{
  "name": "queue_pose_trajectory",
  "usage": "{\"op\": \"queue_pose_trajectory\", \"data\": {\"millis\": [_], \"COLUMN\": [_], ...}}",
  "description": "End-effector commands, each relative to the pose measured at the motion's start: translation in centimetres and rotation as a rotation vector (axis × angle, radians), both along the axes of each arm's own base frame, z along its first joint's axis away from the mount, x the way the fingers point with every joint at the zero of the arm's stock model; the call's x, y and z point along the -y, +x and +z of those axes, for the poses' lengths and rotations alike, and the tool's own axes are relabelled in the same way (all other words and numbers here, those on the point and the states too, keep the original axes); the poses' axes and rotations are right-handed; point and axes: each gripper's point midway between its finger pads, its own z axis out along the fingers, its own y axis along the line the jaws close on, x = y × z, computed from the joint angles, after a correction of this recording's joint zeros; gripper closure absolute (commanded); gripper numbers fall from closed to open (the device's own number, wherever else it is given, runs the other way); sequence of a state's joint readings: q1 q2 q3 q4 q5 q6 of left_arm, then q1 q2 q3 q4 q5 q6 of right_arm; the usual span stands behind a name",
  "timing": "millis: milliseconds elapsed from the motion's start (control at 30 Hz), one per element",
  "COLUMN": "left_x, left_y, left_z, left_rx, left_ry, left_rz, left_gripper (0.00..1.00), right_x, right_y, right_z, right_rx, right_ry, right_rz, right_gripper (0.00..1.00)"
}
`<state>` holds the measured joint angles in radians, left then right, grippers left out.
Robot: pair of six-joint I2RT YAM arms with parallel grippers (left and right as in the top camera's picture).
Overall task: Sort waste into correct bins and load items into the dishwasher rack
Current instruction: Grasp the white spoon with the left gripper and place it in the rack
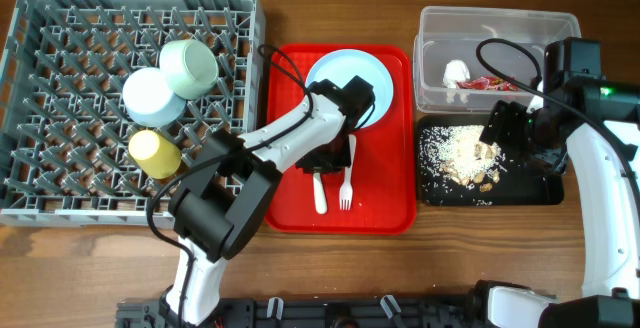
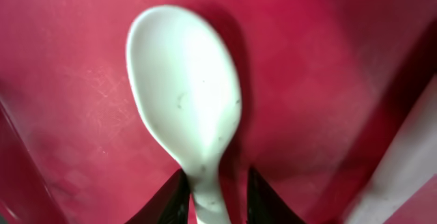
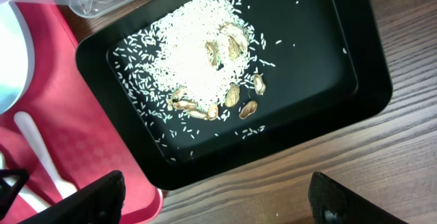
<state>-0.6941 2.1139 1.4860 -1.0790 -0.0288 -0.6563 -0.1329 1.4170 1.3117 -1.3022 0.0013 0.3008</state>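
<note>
A white plastic spoon lies on the red tray, its bowl pointing away from the camera. My left gripper straddles the spoon's neck; the left finger touches it and a strip of red shows before the right finger. In the overhead view the left gripper is low over the tray, with the spoon and a white fork side by side below a light blue plate. My right gripper hovers open and empty over the black tray of rice and peanuts.
The grey dishwasher rack at left holds a green cup, a light blue cup and a yellow cup. A clear bin at the back right holds a white scrap and a red wrapper.
</note>
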Motion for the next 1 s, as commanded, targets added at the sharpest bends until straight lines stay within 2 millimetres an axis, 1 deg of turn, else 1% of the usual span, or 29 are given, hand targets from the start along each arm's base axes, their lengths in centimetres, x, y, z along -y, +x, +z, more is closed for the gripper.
{"op": "queue_pose_trajectory", "data": {"millis": [0, 133, 267, 300, 400, 467, 600, 667, 733, 767, 800, 867, 967], "left_x": [-0.7, -0.7, 0.3, 0.4, -0.1, -0.4, -0.4, -0.4, -0.4, -0.4, -0.5, -0.4, -0.3], "left_y": [-0.4, -0.3, 0.9, 0.9, 0.3, -0.1, 0.0, -0.1, -0.1, -0.1, 0.0, 0.6, 2.0], "left_z": [-1.5, -1.6, -1.8, -1.9, -2.4, -2.8, -2.9, -2.9, -2.8, -2.8, -2.6, -1.5, 2.4], "left_rx": [-0.011, -0.007, 0.041, 0.044, 0.027, 0.019, 0.022, 0.021, 0.018, 0.019, 0.023, 0.05, 0.151], "left_ry": [0.036, 0.034, -0.006, -0.014, 0.0, 0.007, 0.005, 0.005, 0.008, 0.008, 0.005, -0.017, -0.069], "left_rz": [0.0, -0.001, 0.0, 0.001, 0.0, 0.0, 0.0, -0.001, -0.001, 0.0, 0.003, 0.012, 0.021], "left_gripper": [0.79, 0.8, 0.81, 0.8, 0.77, 0.78, 0.78, 0.93, 0.96, 0.96, 0.96, 0.96, 0.96], "right_x": [0.4, 0.3, 0.3, 0.3, 0.3, 0.3, 0.3, 0.3, 0.3, 0.3, 0.3, 0.2, 0.3], "right_y": [0.0, -0.3, -0.4, -0.5, -0.5, -0.5, -0.6, -0.7, -0.8, -0.9, -0.9, -0.9, -0.9], "right_z": [0.6, 0.6, 0.5, 0.5, 0.5, 0.5, 0.5, 0.5, 0.5, 0.5, 0.5, 0.5, 0.5], "right_rx": [0.012, 0.0, -0.007, -0.01, -0.01, -0.01, -0.013, -0.019, -0.024, -0.025, -0.025, -0.025, -0.025], "right_ry": [-0.021, -0.02, -0.019, -0.018, -0.018, -0.018, -0.018, -0.017, -0.016, -0.016, -0.016, -0.016, -0.016], "right_rz": [0.008, 0.009, 0.008, 0.008, 0.008, 0.008, 0.008, 0.008, 0.008, 0.009, 0.009, 0.008, 0.009], "right_gripper": [0.14, 0.14, 0.14, 0.14, 0.14, 0.14, 0.14, 0.14, 0.14, 0.14, 0.14, 0.14, 0.14]}}
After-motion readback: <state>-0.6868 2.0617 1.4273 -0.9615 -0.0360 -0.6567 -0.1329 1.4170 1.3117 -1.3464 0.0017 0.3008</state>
